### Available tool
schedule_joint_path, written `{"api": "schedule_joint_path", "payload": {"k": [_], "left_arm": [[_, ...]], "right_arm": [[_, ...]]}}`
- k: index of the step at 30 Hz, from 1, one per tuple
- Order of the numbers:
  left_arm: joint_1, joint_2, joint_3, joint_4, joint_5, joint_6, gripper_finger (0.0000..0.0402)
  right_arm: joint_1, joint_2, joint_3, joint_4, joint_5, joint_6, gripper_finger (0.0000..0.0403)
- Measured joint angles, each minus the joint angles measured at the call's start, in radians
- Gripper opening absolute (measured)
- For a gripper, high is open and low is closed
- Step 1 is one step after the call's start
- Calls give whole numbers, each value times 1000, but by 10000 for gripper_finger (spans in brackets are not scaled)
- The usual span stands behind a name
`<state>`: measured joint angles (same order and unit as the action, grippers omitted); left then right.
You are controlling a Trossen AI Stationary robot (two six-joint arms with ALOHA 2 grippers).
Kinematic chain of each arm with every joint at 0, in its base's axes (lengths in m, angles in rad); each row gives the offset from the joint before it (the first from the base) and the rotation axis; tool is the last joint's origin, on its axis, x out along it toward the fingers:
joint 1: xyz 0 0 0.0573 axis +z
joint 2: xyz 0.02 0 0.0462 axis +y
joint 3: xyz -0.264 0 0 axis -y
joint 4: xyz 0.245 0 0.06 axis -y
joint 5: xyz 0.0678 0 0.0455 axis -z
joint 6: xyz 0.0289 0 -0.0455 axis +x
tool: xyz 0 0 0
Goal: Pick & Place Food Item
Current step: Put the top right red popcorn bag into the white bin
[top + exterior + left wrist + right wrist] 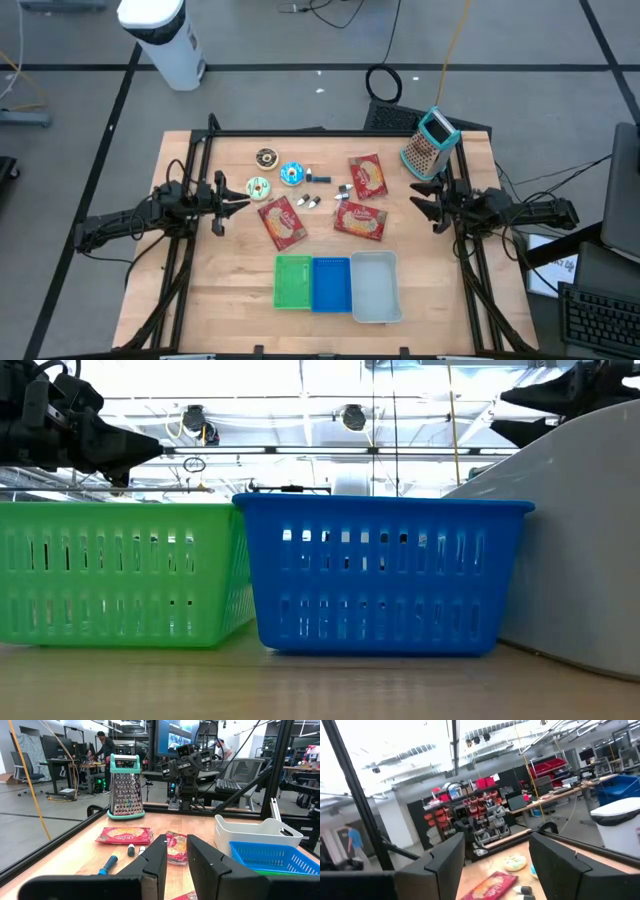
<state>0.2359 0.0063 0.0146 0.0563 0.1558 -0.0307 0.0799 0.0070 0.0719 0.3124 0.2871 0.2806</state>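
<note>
Three red snack packets lie flat on the wooden table. Beside them are a brown donut, a blue donut and a green-and-white donut. My left gripper hovers at the table's left edge, pointing level toward the food. Its fingers stand a narrow gap apart with nothing between them. My right gripper hovers at the right edge, tipped slightly up. It is half open and empty.
A green basket, a blue basket and a white bin stand side by side near the front edge. A metal grater with a teal handle stands at the far right corner. Small loose pieces lie among the food.
</note>
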Motion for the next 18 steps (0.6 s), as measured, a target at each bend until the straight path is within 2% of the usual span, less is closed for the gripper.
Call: {"api": "schedule_joint_path", "payload": {"k": [5,9,12,15,18], "left_arm": [[0,0,0,0,0,0,74],[0,0,0,0,0,0,74],[0,0,0,0,0,0,74],[0,0,0,-1,0,0,74],[0,0,0,-1,0,0,74]], "right_arm": [[0,0,0,19,8,-55,212],[0,0,0,19,114,-91,212],[0,6,0,19,156,-72,212],[0,49,0,34,152,-72,212],[0,150,0,109,105,-90,212]]}}
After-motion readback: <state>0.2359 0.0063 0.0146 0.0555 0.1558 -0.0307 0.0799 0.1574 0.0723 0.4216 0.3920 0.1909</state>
